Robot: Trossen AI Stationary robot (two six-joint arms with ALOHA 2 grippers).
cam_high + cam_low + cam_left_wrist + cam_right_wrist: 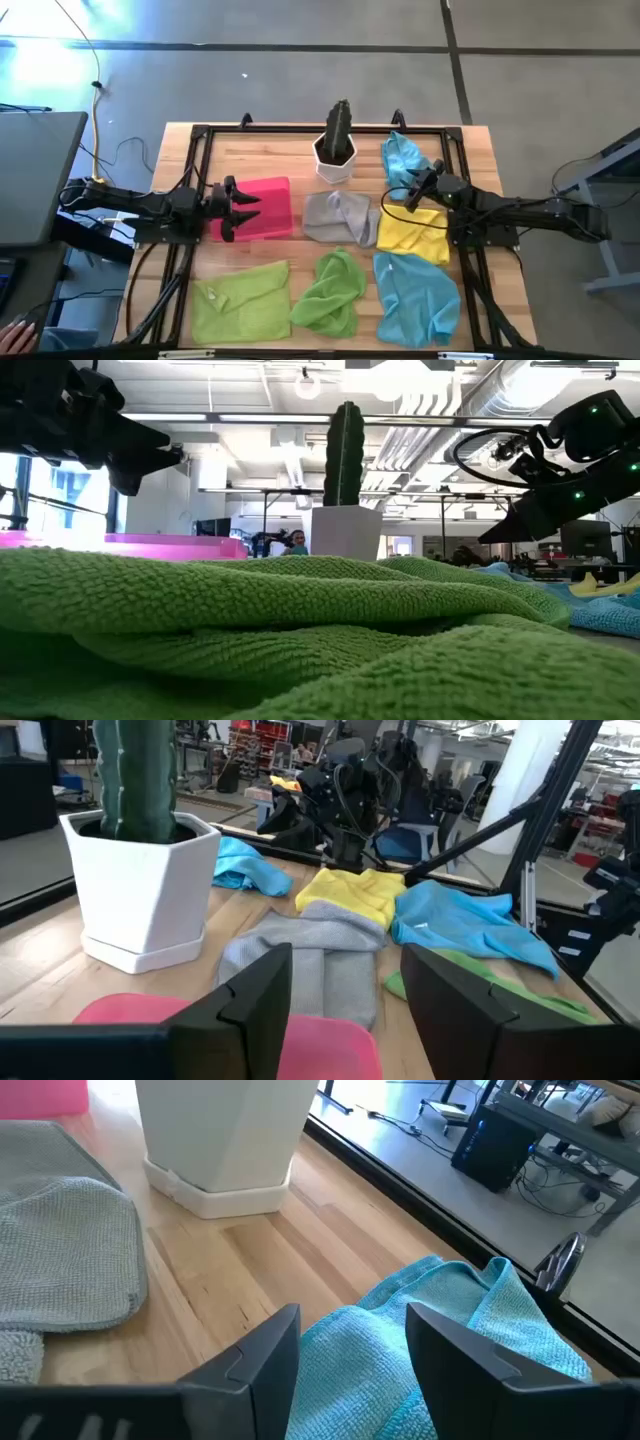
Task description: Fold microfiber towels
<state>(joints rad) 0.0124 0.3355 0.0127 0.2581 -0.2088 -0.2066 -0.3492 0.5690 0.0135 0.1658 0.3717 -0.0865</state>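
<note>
Several microfiber towels lie on the wooden table: a grey one (340, 218) in the middle, a yellow one (412, 232) to its right, light blue ones at the back right (402, 160) and front right (415, 295), and two lime green ones (240, 300) (330, 292) along the near edge. My left gripper (248, 210) hangs open above the pink tray (272, 208), pointing toward the grey towel (310, 955). My right gripper (410, 195) hovers open over the near end of the back blue towel (440, 1330), clear of it.
A white hexagonal pot with a cactus (336, 150) stands at the back centre, between the tray and the back blue towel. A black frame (200, 135) runs around the table top. Bare wood (260, 1250) shows between the pot, the grey towel and the blue towel.
</note>
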